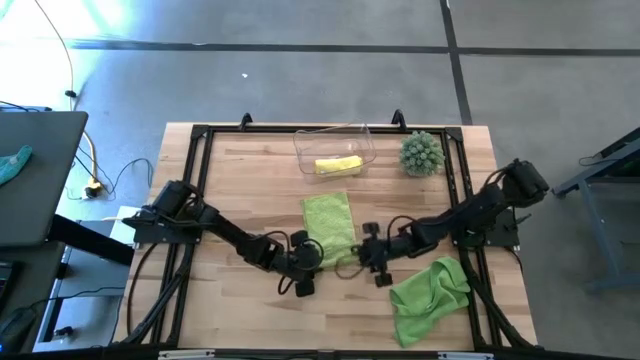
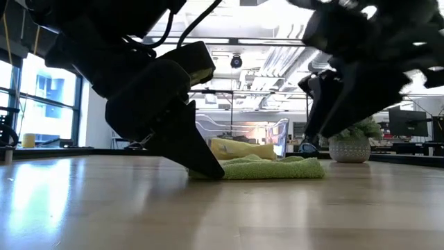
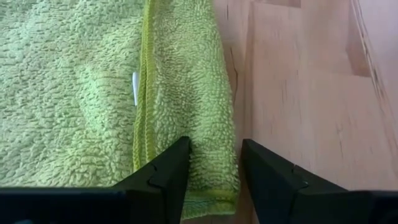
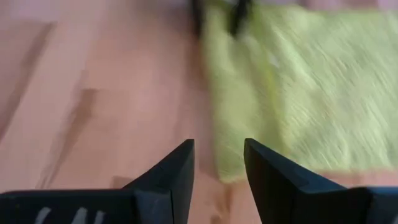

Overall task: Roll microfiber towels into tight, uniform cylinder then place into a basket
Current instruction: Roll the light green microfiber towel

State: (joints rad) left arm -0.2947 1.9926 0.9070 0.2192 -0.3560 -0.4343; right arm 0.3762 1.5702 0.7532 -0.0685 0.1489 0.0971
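A lime green towel [image 1: 330,225] lies folded flat mid-table, one side strip doubled over [image 3: 186,93]. My left gripper [image 1: 305,262] is open at its near left corner, fingers astride the towel's side edge [image 3: 214,146]. My right gripper [image 1: 368,255] is open and empty just off the near right corner [image 4: 217,146]. The yellow towel [image 1: 338,165] lies rolled inside the clear basket [image 1: 305,150] at the far edge. The second lime green towel [image 1: 430,295] lies crumpled at the near right. My left gripper points down at the towel's near left corner [image 3: 208,180]. One finger [image 3: 168,171] is on the doubled-over strip and the other [image 3: 267,174] on bare wood beside it, and the fingers have not shut on the cloth. The towel lies flat on the table.
A spiky green ball plant [image 1: 422,153] stands in a pot right of the basket. A black frame [image 1: 200,200] runs around the tabletop. Bare wood shows at the near left of the table [image 1: 230,300].
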